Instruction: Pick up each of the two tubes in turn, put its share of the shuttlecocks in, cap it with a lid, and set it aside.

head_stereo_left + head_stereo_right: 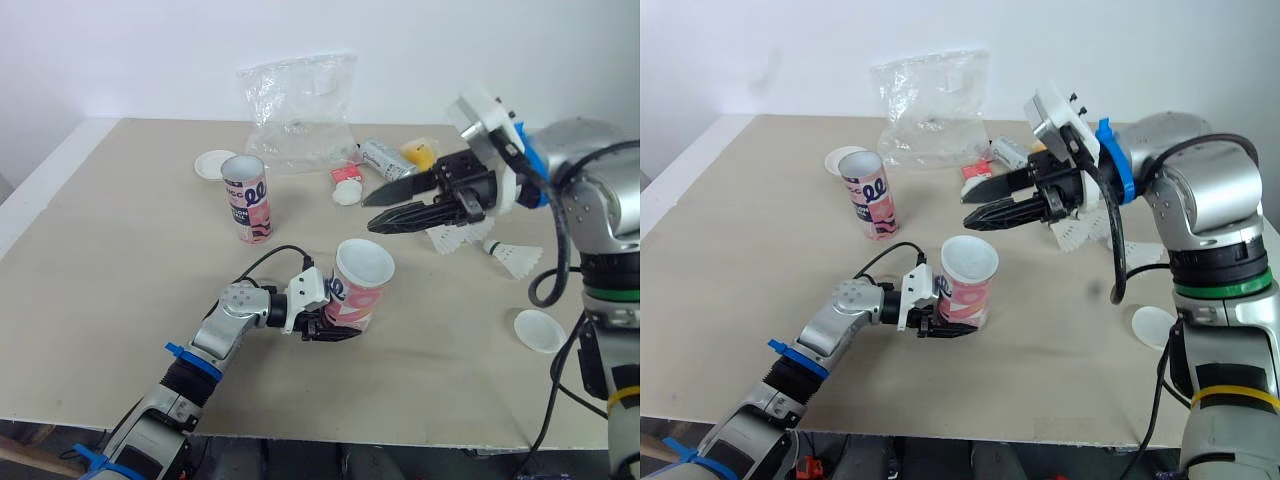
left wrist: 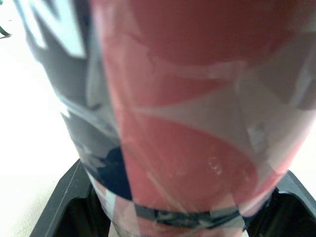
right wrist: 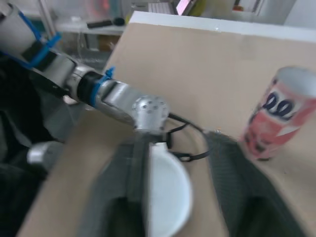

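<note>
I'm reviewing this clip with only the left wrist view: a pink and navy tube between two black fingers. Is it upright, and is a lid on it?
Observer: It is upright. The left gripper grips the near tube low on its side, and its mouth is closed, with a white lid.
Operator: Where is the other arm?
Observer: The right gripper hangs open over the table, just beyond that mouth, holding nothing.
Operator: And the shuttlecocks?
Observer: Loose shuttlecocks lie on the table beside the right arm, and a white lid lies nearer the front edge.
</note>
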`<action>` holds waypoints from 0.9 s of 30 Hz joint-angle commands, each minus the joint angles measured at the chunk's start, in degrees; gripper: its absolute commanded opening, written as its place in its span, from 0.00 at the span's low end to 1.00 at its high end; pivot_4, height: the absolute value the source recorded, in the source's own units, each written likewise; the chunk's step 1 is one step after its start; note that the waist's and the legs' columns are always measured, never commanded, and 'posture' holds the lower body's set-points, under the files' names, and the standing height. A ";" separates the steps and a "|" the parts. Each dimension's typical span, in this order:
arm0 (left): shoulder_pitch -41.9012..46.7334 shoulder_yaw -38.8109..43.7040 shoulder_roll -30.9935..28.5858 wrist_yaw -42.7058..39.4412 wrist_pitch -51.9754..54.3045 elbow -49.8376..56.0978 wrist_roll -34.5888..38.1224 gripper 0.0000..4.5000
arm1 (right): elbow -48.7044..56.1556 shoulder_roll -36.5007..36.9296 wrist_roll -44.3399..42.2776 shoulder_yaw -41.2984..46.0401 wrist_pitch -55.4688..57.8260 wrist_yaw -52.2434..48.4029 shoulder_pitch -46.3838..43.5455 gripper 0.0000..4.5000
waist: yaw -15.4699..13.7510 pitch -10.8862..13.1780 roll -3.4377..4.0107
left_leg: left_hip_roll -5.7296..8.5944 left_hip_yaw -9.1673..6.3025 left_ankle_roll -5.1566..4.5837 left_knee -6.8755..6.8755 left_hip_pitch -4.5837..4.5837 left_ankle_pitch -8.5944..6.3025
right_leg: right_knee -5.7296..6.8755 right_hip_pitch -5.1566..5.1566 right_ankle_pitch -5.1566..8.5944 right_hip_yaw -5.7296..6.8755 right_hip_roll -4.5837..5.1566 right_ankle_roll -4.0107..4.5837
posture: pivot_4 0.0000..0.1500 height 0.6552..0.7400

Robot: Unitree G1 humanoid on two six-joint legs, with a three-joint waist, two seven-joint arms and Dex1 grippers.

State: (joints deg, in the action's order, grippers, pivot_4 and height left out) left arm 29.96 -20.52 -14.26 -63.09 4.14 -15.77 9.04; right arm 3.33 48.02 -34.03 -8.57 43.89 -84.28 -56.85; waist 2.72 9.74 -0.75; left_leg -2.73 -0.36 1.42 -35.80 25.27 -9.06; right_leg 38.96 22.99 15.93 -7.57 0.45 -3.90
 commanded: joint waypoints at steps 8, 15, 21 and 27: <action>-0.76 -1.27 -0.67 0.61 2.12 -2.86 -2.31 0.64 | 4.42 -0.85 4.87 -4.10 -2.28 3.15 2.05 0.01 | 0.05 0.00 -0.01 | 0.00 0.02 0.00 -0.02 -0.01 0.00 | 0.00 0.04 -0.01 -0.01 0.00 0.00 | 1.00 1.00; -0.79 -1.20 -0.58 0.86 2.34 -2.93 -2.34 0.64 | 3.46 -1.47 9.20 -8.06 -5.69 1.41 1.76 0.01 | 0.03 0.01 -0.01 | 0.00 0.03 0.00 -0.01 0.04 0.00 | -0.01 0.08 0.01 -0.01 0.00 0.00 | 1.00 1.00; -0.71 -1.02 -0.71 1.14 2.42 -3.11 -2.43 0.64 | 2.47 -1.66 13.23 -11.44 -9.43 -1.45 1.38 0.01 | 0.09 -0.04 -0.07 | 0.00 0.02 0.00 -0.01 -0.12 0.00 | -0.01 0.09 0.01 -0.01 0.00 0.02 | 1.00 1.00; -0.64 -0.83 -0.84 1.28 2.40 -3.35 -2.43 0.64 | 0.85 -2.66 16.84 -14.51 -13.08 -3.81 0.91 0.01 | 0.09 -0.16 -0.22 | -0.02 0.02 0.00 0.00 -0.15 0.00 | -0.01 0.13 0.02 0.00 0.00 0.03 | 1.00 1.00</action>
State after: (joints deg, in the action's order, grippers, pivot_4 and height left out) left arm 30.07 -20.41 -14.18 -62.91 4.29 -16.49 9.06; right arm 4.66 46.00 -19.83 -18.84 31.74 -86.36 -56.67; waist 2.82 9.58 -0.97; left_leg -2.75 -0.33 1.43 -35.81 25.10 -9.06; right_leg 38.95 23.12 15.95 -7.57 0.46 -3.86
